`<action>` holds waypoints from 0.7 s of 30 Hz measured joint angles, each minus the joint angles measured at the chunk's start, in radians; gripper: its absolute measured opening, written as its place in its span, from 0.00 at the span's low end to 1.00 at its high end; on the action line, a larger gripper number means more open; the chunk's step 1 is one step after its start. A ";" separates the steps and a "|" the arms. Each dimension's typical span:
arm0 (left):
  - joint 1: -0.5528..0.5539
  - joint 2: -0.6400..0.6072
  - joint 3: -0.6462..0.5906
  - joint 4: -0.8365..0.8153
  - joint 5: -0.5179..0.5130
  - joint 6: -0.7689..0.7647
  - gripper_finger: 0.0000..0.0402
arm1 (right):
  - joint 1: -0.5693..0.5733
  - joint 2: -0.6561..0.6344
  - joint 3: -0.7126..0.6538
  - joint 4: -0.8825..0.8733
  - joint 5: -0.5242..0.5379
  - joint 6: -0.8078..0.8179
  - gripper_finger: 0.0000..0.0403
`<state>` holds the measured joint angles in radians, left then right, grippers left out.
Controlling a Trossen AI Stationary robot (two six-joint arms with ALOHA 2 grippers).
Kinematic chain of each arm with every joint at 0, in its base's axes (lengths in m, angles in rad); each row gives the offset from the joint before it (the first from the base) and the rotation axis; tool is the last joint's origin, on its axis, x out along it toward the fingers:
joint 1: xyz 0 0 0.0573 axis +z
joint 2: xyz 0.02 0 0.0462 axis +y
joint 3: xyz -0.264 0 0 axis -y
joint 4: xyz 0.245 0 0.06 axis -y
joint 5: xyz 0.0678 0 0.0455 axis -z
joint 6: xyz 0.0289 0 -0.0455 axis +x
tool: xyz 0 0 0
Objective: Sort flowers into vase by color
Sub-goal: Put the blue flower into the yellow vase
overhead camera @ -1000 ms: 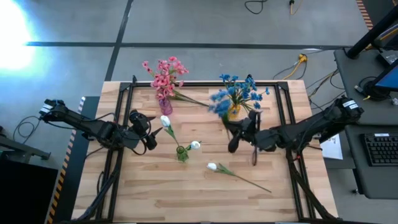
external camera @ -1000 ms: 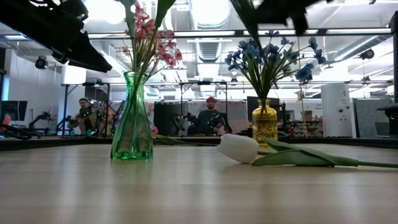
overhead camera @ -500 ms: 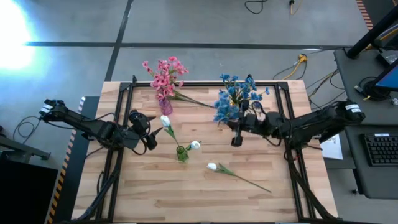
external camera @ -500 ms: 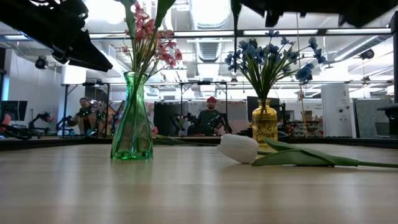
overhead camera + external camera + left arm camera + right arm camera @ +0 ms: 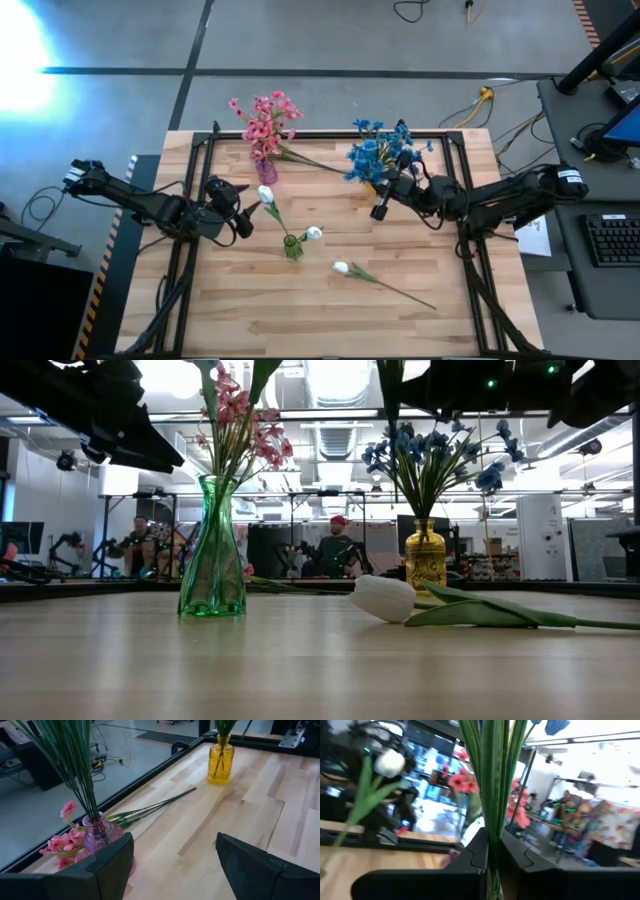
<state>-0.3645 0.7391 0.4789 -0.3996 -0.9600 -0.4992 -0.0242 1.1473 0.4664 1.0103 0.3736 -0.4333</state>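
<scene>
Upper right of centre in the high view, the right gripper is clamped tight on a bunch of blue flower stems, and it has moved up the frame over the last second, carrying the blue blossoms from beside the yellow vase to right over it. That suggests the bunch is lined up for lowering in, which would finish the blue group. Pink flowers already stand in the pink vase. One white tulip lies on the worktop, others stand in the green vase. Left of centre, the left gripper waits, fingers spread wide and empty.
</scene>
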 joint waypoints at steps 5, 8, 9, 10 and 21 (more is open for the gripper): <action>0.000 0.001 0.000 0.001 0.000 -0.011 0.67 | -0.003 0.000 0.000 -0.002 0.144 -0.054 0.04; 0.000 0.001 0.000 0.001 0.000 -0.011 0.67 | -0.009 0.000 0.001 -0.002 0.181 -0.057 0.04; 0.000 0.001 0.000 0.001 0.000 -0.012 0.67 | -0.013 0.000 0.002 -0.002 0.196 -0.055 0.04; 0.000 0.001 0.000 0.001 0.000 -0.012 0.67 | -0.020 0.000 0.003 0.000 0.208 -0.051 0.04; 0.000 0.001 0.000 -0.001 0.000 -0.011 0.67 | -0.090 -0.001 0.003 0.013 0.259 -0.005 0.04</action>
<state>-0.3645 0.7399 0.4789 -0.4004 -0.9597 -0.5106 -0.1139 1.1465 0.4698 1.0237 0.6331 -0.4381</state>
